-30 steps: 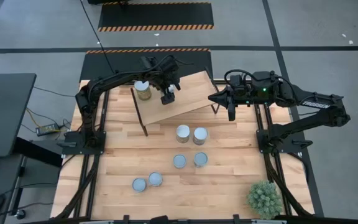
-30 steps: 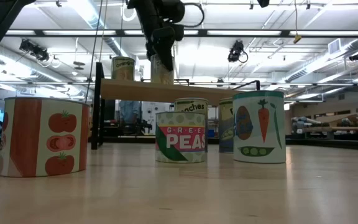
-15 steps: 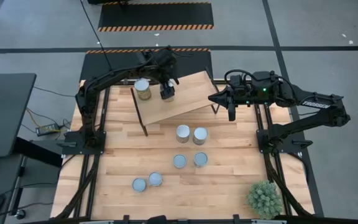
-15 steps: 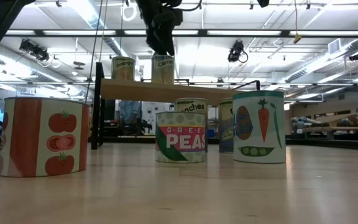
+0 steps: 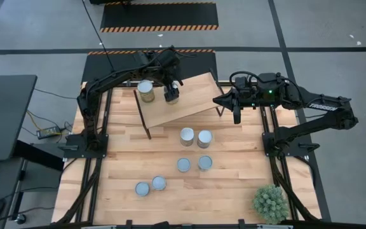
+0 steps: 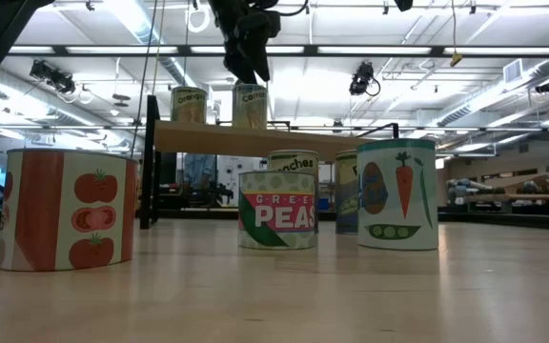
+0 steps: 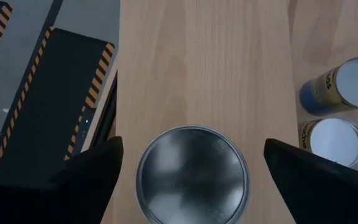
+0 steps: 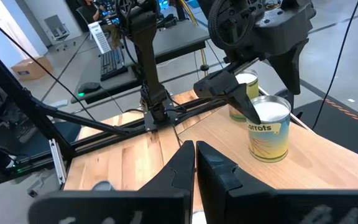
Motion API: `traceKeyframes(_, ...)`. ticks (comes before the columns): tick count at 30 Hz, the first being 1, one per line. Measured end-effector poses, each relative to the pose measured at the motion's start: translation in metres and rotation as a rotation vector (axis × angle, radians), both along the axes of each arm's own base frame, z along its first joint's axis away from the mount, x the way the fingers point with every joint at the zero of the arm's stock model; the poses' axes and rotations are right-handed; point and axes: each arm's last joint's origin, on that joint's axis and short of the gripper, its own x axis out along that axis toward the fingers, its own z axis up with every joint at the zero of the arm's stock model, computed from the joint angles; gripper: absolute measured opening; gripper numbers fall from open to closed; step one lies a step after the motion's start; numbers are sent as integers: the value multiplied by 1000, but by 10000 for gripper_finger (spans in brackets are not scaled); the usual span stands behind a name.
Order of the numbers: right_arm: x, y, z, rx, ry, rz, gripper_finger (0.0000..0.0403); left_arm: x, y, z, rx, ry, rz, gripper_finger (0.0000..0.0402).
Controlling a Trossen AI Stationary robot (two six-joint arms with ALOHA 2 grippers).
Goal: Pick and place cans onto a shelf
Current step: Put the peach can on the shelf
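High view shows your left claw directly above the second can on the shelf, with the first shelved can just beside it. In the left wrist view the fingers stand wide on either side of that can's silvery top, clear of its rim, so the claw is open and holds nothing; the can appears to stand upright on the plank, judging from the low view.

The step in hand looks like the release and retreat. Lift straight up before you move sideways: the neighbouring can is close, and a swing with the fingers low could clip either one. The shelf plank looks tilted from above, so avoid nudging the can toward the edge.

Six cans are left on the tabletop: a pair near the shelf, a pair in front of them, and a pair at the near side. Take the nearest pair next, and come down over one can with the fingers spread wide enough to miss its twin.

Your right claw waits off the shelf's right end, fingers closed together in its wrist view and empty. Keep it there, out of the left arm's path.
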Motion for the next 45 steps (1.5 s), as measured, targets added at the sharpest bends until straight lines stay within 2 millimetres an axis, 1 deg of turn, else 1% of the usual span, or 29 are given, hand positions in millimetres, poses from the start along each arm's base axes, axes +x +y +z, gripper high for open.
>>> traceKeyframes(8, 0, 0, 0, 0, 0, 0, 22, 0, 0, 0, 13, 5, 8, 396)
traceKeyframes(12, 0, 0, 0, 0, 0, 0, 22, -2, -1, 8, 48, -37, 16, 396)
traceKeyframes(15, 0, 0, 0, 0, 0, 0, 22, -1, -6, 11, 53, -50, -26, 396)
traceKeyframes(18, 0, 0, 1, 0, -6, 0, 22, 2, -15, 4, 102, 32, -99, 396)
traceKeyframes(21, 0, 0, 2, -3, -20, 0, 22, 8, -19, -3, 141, 77, -123, 396)
traceKeyframes(23, 1, 0, 2, -4, -26, 0, 22, 12, -17, -6, 122, 70, -122, 396)
traceKeyframes(25, 1, 0, 2, -4, -27, -1, 22, 10, -14, -10, 72, 75, -110, 396)
traceKeyframes(29, 1, 0, 3, -3, -28, 1, 22, 14, -10, -17, 91, 108, -101, 396)
traceKeyframes(32, 1, 1, 3, 4, -30, 1, 22, 15, -9, -17, 106, 106, -113, 396)
traceKeyframes(36, 1, 1, 3, 11, -32, -1, 22, 12, -10, -19, 106, 146, -118, 396)
traceKeyframes(45, 1, 1, 3, 14, -32, -1, 22, 8, -11, -21, 184, 260, -148, 396)
